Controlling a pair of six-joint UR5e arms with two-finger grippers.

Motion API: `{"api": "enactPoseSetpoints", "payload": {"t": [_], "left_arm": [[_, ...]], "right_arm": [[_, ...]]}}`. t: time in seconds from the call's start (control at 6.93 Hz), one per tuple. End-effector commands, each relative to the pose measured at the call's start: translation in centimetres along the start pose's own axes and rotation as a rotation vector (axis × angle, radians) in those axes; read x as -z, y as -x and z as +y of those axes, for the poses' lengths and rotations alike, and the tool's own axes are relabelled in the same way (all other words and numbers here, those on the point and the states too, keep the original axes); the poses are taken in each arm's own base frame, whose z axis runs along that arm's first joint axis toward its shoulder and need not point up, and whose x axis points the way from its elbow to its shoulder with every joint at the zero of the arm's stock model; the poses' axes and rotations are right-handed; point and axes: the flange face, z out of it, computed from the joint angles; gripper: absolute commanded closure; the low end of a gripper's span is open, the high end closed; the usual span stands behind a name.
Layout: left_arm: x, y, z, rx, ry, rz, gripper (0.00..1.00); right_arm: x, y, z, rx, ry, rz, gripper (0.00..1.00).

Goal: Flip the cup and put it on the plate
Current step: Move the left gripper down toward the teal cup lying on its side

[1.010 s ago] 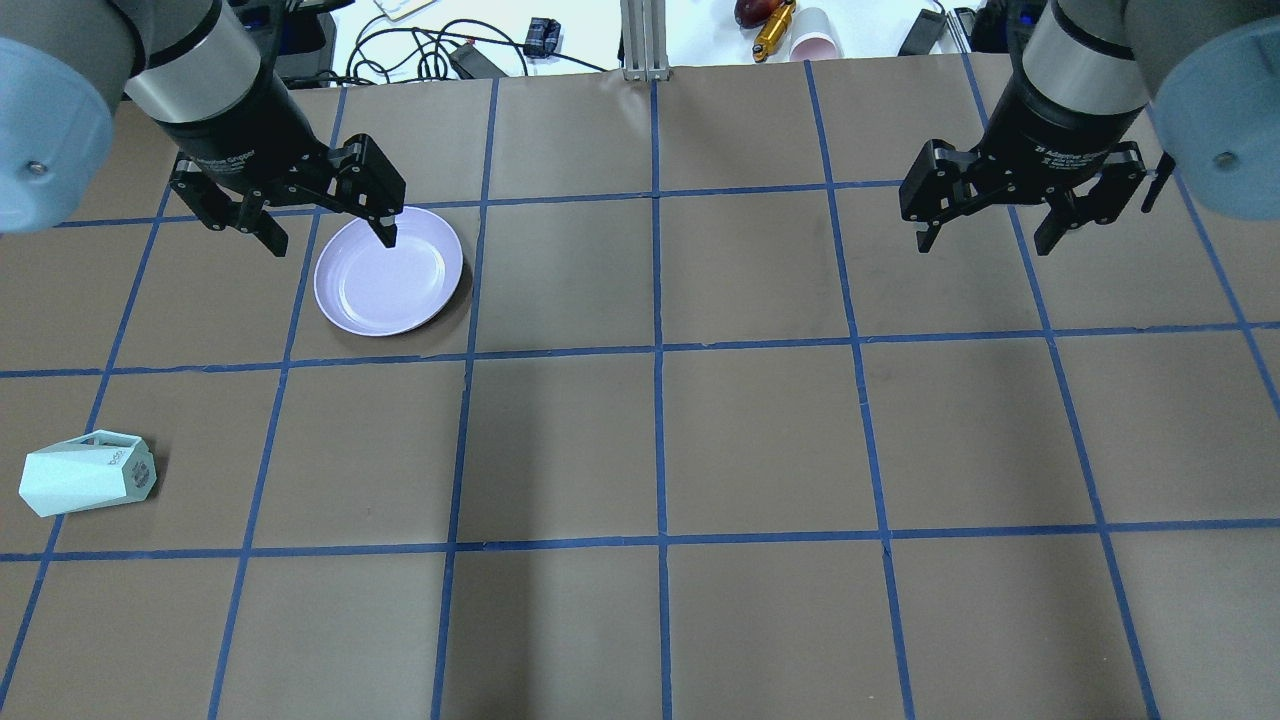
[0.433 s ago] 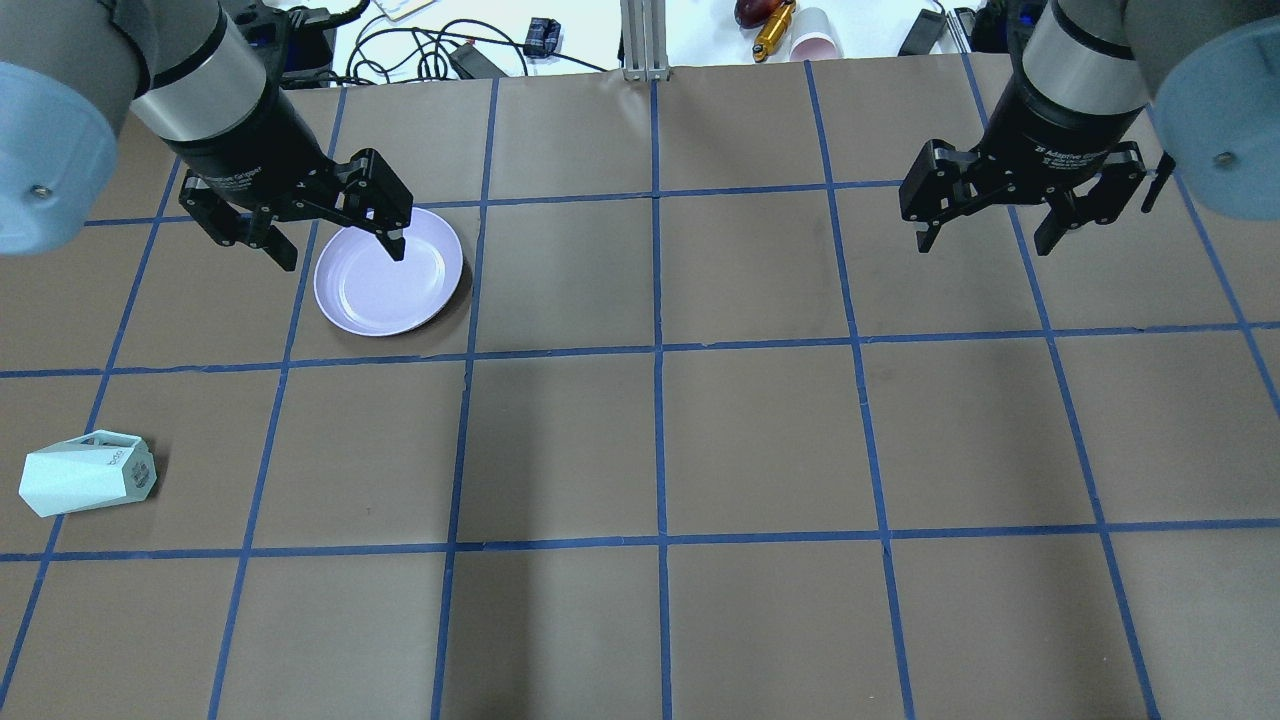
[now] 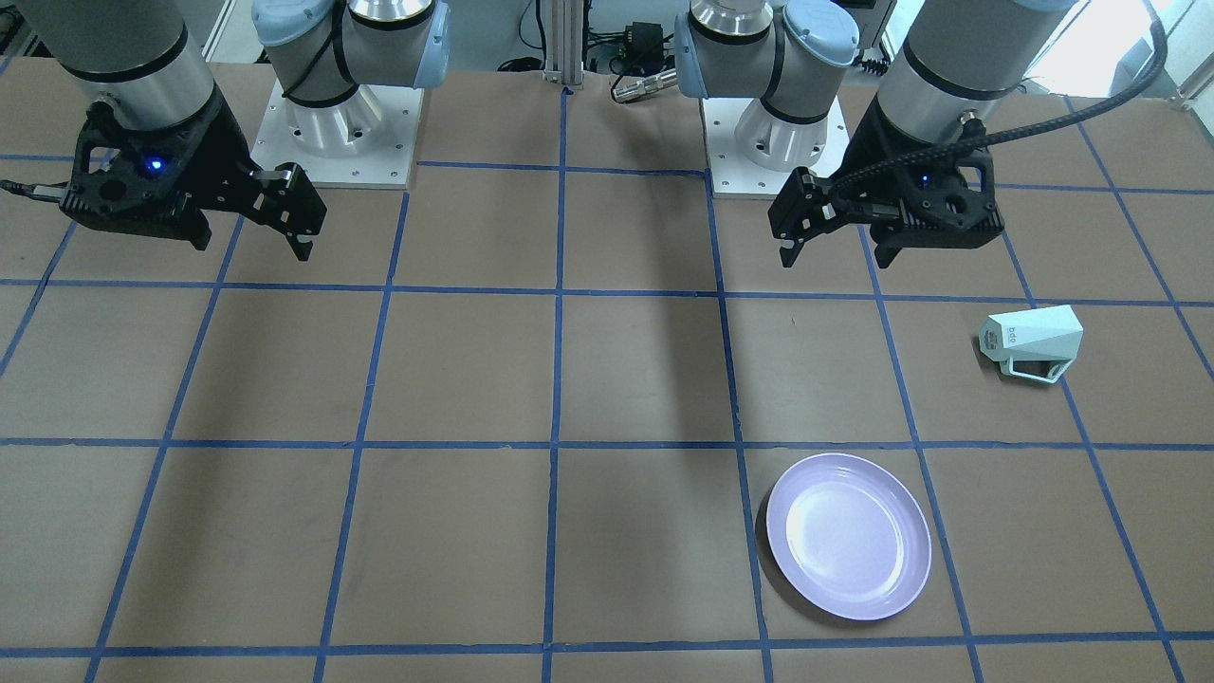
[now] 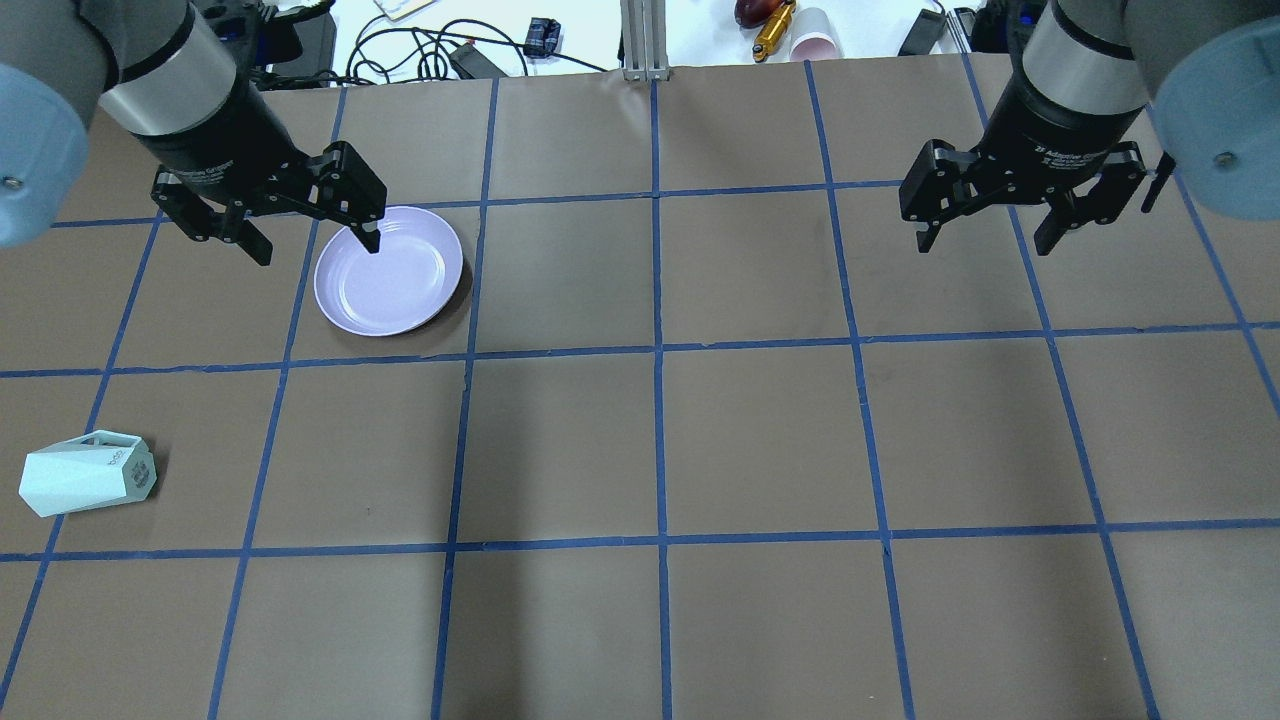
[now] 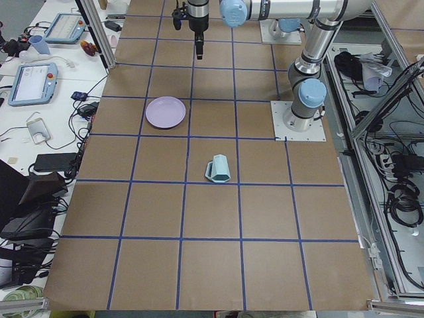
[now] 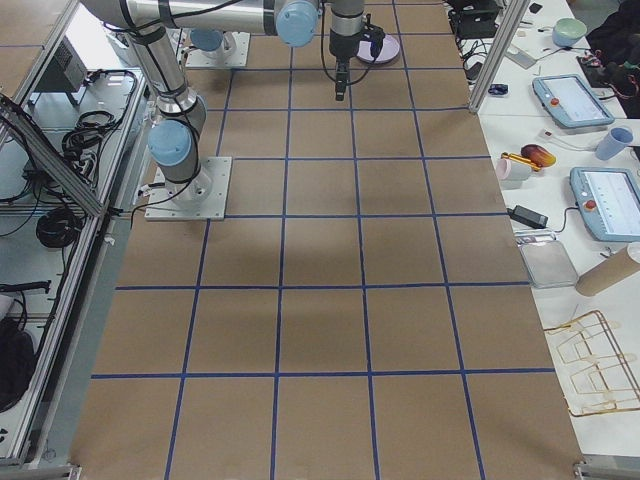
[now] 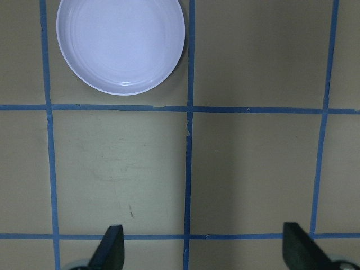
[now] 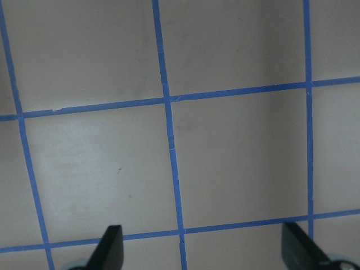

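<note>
The pale mint-green cup lies on its side on the left part of the table, handle toward the far side; it also shows in the front view and the left side view. The lavender plate sits empty further out, also in the front view and at the top of the left wrist view. My left gripper is open and empty, raised above the table by the plate's left rim, far from the cup. My right gripper is open and empty over the far right of the table.
The brown table is marked with a blue tape grid. Cables, a pink cup and an aluminium post lie beyond the far edge. The two arm bases stand at the robot's side of the table.
My left gripper has shifted a little to the left near the plate's rim and stayed open. The right arm, cup and plate have not moved.
</note>
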Motion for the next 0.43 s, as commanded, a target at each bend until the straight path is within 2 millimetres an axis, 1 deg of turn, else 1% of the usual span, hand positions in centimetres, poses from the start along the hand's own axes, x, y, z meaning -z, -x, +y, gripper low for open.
{"api": "enactPoseSetpoints", "payload": {"t": [0.0, 0.14, 0.29], "left_arm": [[0.3, 8.3, -1.5, 0.056, -0.008, 0.005, 0.0], [-0.8, 13.6, -2.1, 0.099, 0.016, 0.019, 0.0], [-1.3, 18.2, -2.2, 0.053, 0.024, 0.025, 0.0]], "right_arm": [[0.0, 0.0, 0.0, 0.0, 0.0, 0.0, 0.0], [0.0, 0.0, 0.0, 0.0, 0.0, 0.0, 0.0], [0.0, 0.0, 0.0, 0.0, 0.0, 0.0, 0.0]]}}
